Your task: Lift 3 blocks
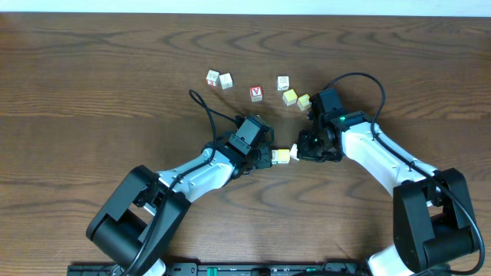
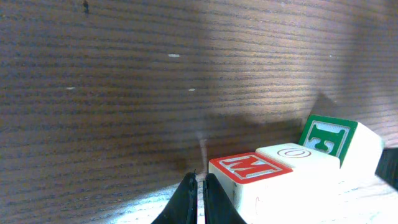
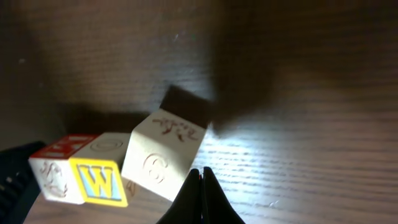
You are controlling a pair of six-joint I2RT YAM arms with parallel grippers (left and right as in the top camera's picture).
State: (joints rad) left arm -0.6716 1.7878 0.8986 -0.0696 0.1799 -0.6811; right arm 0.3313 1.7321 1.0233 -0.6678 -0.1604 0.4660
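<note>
Left pincer [image 1: 270, 158]: jaws closed on nothing, tip just beside the row's end.

Three blocks [image 1: 281, 156]: in a line mid-surface [image 1: 115, 92] between both pincers. I judge they are squeezed end-to-end as a clamp. Green-T block [image 2: 328, 134] sits tilted.

Right pincer [image 1: 298, 152]: closed, empty.

Row ends are hidden overhead. Cannot tell whether the row is off the surface.

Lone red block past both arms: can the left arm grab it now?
Probably not yet. Nothing blocks the way to the lone red block, but the left fingers are shut and sit against the row of blocks between both arms.
</note>
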